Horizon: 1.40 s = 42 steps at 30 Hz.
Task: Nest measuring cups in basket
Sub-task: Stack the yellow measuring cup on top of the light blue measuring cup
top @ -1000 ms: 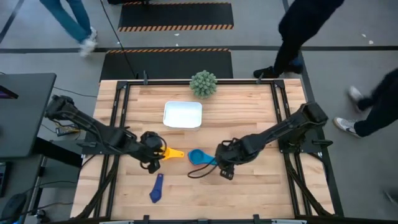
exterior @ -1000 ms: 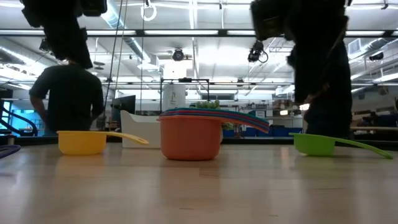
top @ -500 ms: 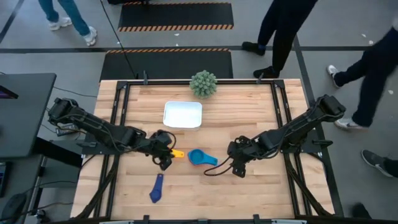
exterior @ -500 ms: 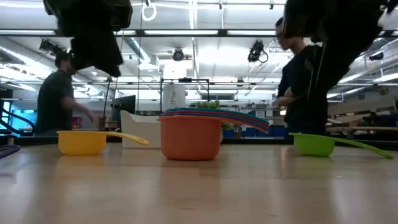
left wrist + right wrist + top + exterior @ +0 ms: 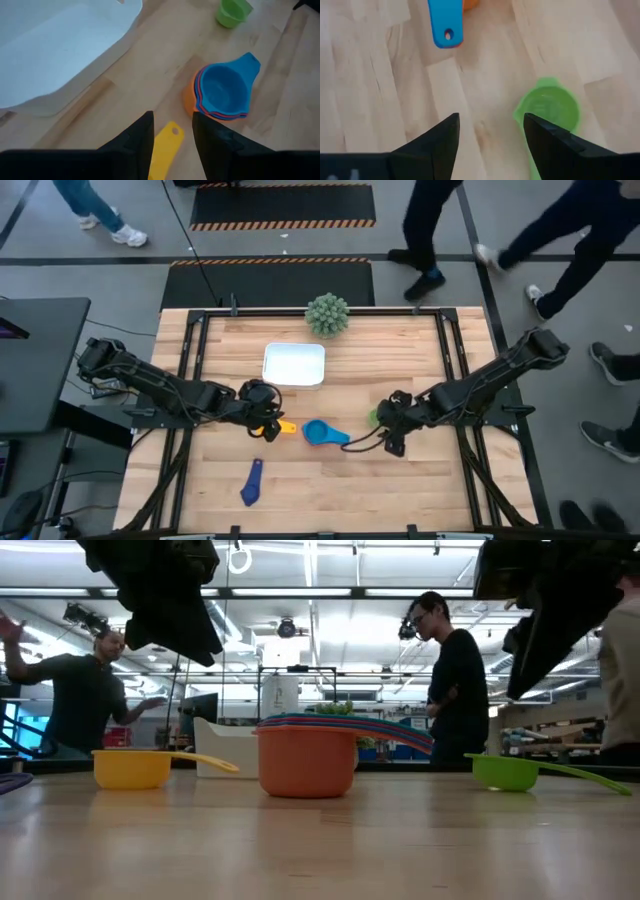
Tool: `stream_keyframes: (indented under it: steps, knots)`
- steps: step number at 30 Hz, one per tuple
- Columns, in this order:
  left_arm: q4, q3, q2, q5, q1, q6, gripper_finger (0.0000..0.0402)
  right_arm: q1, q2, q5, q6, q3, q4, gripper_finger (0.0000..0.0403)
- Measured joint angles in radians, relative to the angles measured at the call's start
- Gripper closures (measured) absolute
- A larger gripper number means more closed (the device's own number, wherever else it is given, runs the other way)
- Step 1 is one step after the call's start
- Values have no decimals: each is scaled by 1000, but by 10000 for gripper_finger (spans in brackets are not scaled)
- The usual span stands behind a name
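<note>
Measuring cups (image 5: 322, 432) sit stacked mid-table, outside the basket (image 5: 294, 364). Right gripper (image 5: 490, 137) has backed off from the stack toward the green cup (image 5: 549, 111), fingers open and empty. Left gripper (image 5: 172, 131), open, has slid over the yellow cup's handle (image 5: 164, 150). Nesting unfinished.

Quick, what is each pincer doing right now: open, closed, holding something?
Left pincer: open, empty, above the yellow cup's handle.
Right pincer: open, empty, above the table beside the green cup.

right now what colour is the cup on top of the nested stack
Blue: the top cup sits inside red and orange ones, clearest in the left wrist view.
</note>
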<state>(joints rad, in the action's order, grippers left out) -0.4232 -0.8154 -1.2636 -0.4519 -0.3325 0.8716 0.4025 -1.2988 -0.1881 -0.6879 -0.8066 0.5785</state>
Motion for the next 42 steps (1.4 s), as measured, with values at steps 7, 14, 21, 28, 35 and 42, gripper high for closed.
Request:
stream_keyframes:
  steps: [7, 14, 21, 28, 35, 42]
  knots:
    - [-30, 0, -59, 58, 15, -28, 260, -21, 37, 3, 59, 61, -16, 176]
    - [-58, 0, -155, 370, 35, -77, 260, -8, 41, -19, -46, 139, -54, 176]
    - [-133, -3, -173, 452, 15, -100, 260, 2, 81, 37, 57, 139, -53, 177]
    - [-238, -140, -134, 473, 15, -248, 260, -61, 258, 134, 142, 139, -63, 189]
    - [-254, -334, -111, 338, 29, -539, 260, -120, 433, 79, 235, 138, -58, 190]
    - [-280, -302, -115, 262, 58, -555, 260, -143, 433, 32, 315, 137, -26, 190]
